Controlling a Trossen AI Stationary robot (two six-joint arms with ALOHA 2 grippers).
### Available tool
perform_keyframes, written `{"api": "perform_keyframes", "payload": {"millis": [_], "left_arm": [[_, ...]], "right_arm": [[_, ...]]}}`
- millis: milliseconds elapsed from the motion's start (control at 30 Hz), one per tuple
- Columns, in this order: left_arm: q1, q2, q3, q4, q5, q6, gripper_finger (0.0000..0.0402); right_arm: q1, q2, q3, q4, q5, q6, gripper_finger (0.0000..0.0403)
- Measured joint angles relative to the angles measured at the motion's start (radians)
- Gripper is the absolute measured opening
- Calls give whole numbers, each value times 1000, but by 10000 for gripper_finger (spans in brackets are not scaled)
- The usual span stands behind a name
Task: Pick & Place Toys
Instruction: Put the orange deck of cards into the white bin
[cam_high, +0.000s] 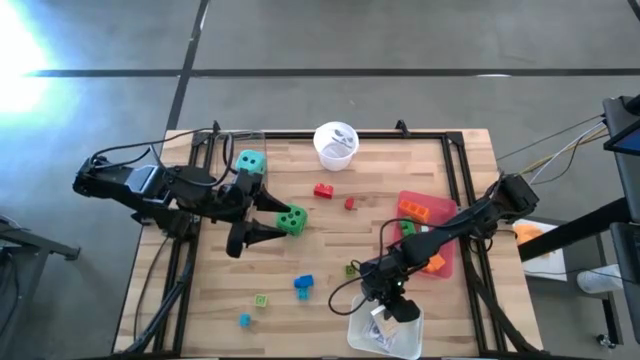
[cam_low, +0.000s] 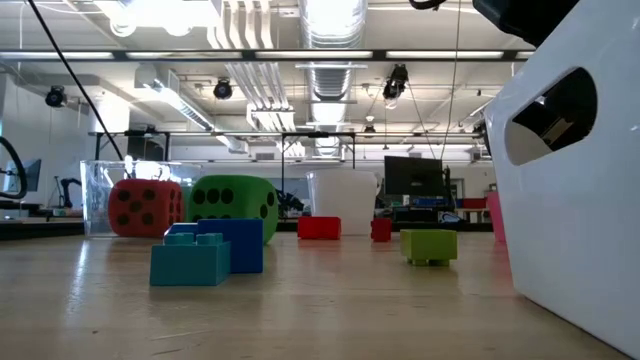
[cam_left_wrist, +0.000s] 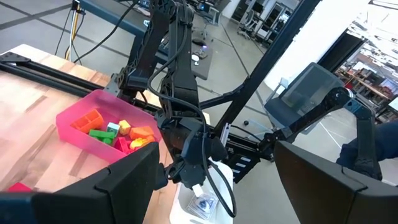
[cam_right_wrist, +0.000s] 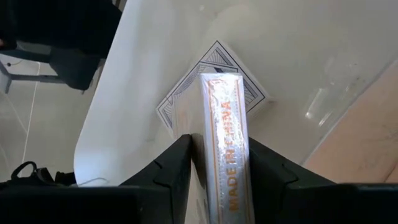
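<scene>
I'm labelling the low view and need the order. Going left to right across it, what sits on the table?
Red die → blue bricks → green die → red brick → small red brick → green brick → white tray.

In the low view the white tray (cam_low: 575, 180) runs off the right edge and hides both claws. From above, the right claw (cam_high: 392, 308) covers part of that tray's contents. The red die (cam_low: 145, 207) sits partly behind the green die (cam_low: 233, 205).
</scene>
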Motion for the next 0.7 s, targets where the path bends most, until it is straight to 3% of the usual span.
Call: {"api": "perform_keyframes", "payload": {"millis": [433,700], "left_arm": [[0,0,0,-12,0,-1,319],[0,0,0,-16,0,-1,319]], "right_arm": [[3,0,-1,-1,-11,29,124],[3,0,0,5,-8,42,206]]}}
